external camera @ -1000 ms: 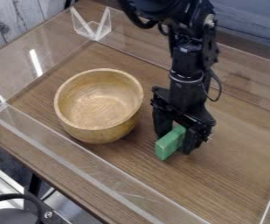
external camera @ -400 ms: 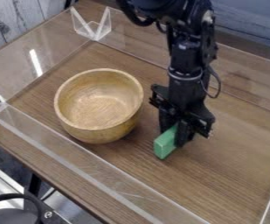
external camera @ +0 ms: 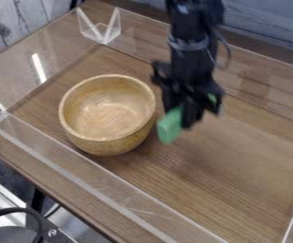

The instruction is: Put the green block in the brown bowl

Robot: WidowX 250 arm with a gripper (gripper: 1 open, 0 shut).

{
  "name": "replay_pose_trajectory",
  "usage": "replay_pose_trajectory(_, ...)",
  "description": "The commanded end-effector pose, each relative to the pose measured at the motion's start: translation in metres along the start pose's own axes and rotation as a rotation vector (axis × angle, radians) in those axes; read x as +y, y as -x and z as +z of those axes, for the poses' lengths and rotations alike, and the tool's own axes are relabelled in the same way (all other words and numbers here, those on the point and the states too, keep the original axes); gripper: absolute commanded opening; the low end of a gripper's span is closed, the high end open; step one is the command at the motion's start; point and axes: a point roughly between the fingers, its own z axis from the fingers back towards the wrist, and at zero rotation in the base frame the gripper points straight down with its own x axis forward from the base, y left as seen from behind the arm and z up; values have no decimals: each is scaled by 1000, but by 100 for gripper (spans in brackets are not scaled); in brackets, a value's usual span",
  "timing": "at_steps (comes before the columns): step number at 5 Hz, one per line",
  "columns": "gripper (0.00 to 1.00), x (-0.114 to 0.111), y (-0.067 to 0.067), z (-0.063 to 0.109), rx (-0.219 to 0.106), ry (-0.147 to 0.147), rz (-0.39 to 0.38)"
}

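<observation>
The green block (external camera: 172, 126) hangs above the wooden table, just right of the brown bowl (external camera: 105, 114). My gripper (external camera: 180, 112) points straight down and is shut on the block's upper end. The block's lower part sticks out below the fingers, next to the bowl's right rim. The bowl is round, light tan and has nothing inside it. The arm is slightly blurred.
Clear acrylic walls (external camera: 60, 161) border the table along the front left and back. A small clear stand (external camera: 100, 27) sits at the back left. Bare wood table (external camera: 225, 180) lies to the right and front of the bowl.
The gripper closed on the green block, lifted it off the table and carried it up and left toward the bowl's right rim.
</observation>
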Motion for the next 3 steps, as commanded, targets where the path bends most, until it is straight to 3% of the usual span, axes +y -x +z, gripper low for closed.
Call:
replay_pose_trajectory(1,0,30,-8,31,-78,-30,40)
replay_pose_trajectory(3,0,79,4,33,-65,-56,128)
